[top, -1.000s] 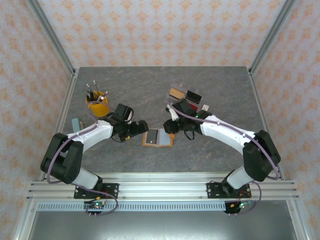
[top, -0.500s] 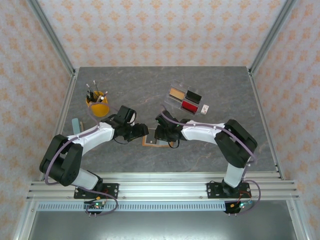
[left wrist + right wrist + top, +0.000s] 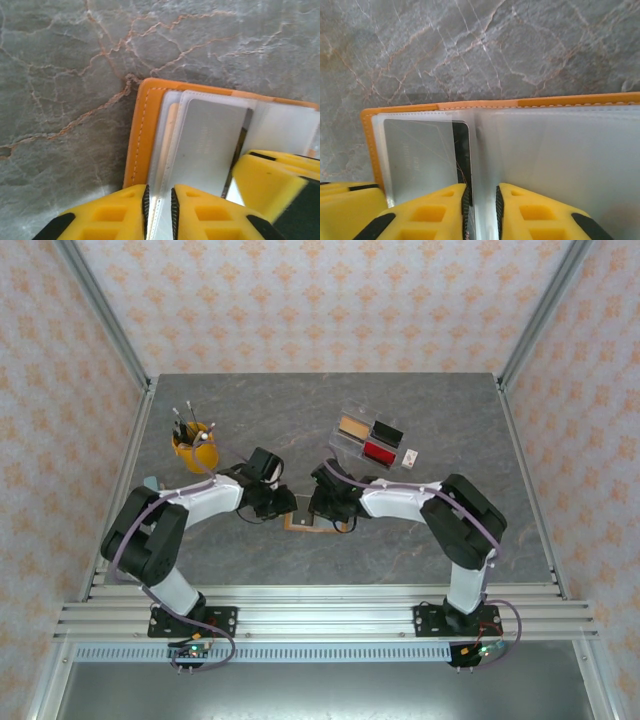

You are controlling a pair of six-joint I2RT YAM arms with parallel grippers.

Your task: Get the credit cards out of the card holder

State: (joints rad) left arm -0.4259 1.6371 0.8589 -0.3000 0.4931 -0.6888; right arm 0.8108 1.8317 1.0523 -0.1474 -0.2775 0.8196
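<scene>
Card holder: the card holder lies open and flat on the table, toward the near middle, directly between your two grippers.
Done: the cover is folded back and the clear sleeves face up inside the orange rim.
Left to do: a silvery card sits inside its sleeve, and you have no card lying loose on the stone, so I judge the removal itself not yet done.
Left gripper: the left gripper has its fingers drawn to a narrow slit, closing over the sleeves at the holder's edge.
Right gripper: the right gripper is part open at the fold between sleeves. It holds neither the card's dark edge nor the plastic yet.
Around: a yellow cup of pens and a clear tray of tan, black and red pieces stand well apart, farther back.
In the way: your grippers crowd each other over one small holder, fingers just beside fingers. The plastic covers the card, so a pull may lift the whole holder.
</scene>
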